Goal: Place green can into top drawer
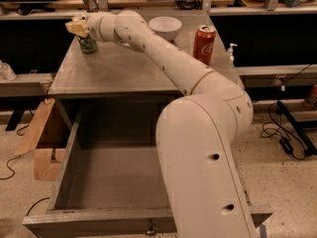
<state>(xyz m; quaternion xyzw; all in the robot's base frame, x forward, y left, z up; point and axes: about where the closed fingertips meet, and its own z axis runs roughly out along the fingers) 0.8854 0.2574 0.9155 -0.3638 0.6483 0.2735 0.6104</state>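
Camera view — gripper [78,28] over the green can [88,44], grip state cannot be told — top drawer [64,168] open.

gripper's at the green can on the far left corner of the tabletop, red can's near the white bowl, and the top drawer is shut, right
Not quite. The camera view shows the top drawer pulled open, not shut. The rest holds: the gripper is at the green can on the far left corner of the tabletop, and the red can stands near the white bowl.

Three cans [88,45] [204,44] [90,0], one bowl [165,22], one drawer [111,182]
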